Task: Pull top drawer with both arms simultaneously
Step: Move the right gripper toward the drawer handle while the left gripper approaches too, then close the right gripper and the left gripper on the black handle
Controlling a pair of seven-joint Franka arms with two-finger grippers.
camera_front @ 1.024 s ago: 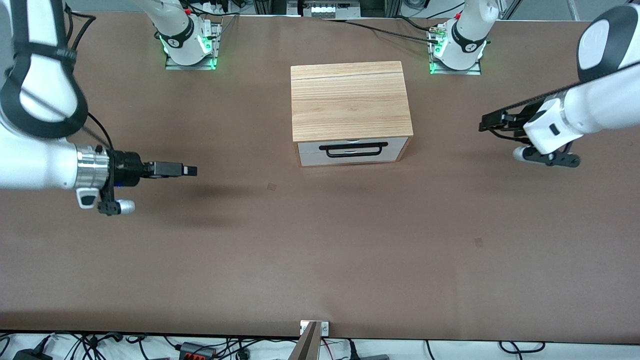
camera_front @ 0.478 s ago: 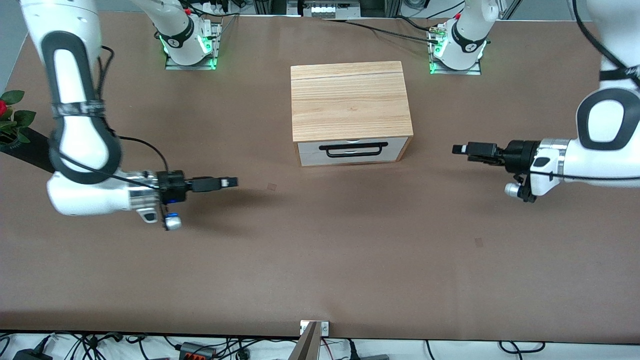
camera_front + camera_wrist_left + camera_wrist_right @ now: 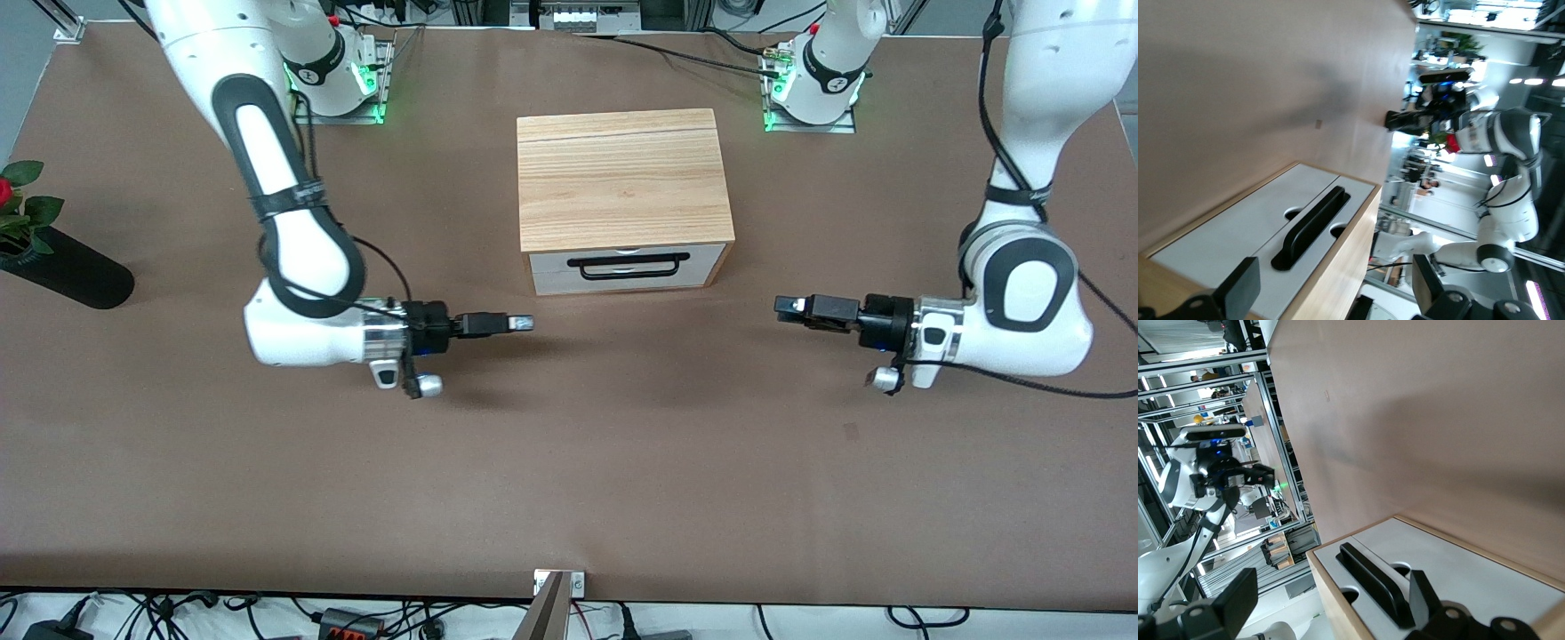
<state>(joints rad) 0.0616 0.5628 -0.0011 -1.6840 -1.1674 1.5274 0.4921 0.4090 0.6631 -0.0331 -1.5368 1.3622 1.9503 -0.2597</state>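
Observation:
The light-wood cabinet (image 3: pixel 622 178) stands mid-table. Its top drawer (image 3: pixel 556 260) is shut, white-fronted, with a long black bar handle (image 3: pixel 629 266). My right gripper (image 3: pixel 524 324) is open and empty, well above the table toward the right arm's end of the cabinet's front, pointing inward. My left gripper (image 3: pixel 782 307) is open and empty, over the table toward the left arm's end, also pointing inward. In the left wrist view the handle (image 3: pixel 1310 227) lies ahead of my open left gripper (image 3: pixel 1333 293). In the right wrist view the handle (image 3: pixel 1371 583) lies ahead of my open right gripper (image 3: pixel 1328 597).
A black vase (image 3: pixel 67 271) with a red flower lies at the right arm's end of the table. Brown table (image 3: pixel 569 462) spreads in front of the cabinet. A metal bracket (image 3: pixel 558 583) sits at the table's near edge.
Both arms have swung inward toward the cabinet's front. Each gripper is now much closer to the drawer handle's ends. The drawer has not moved.

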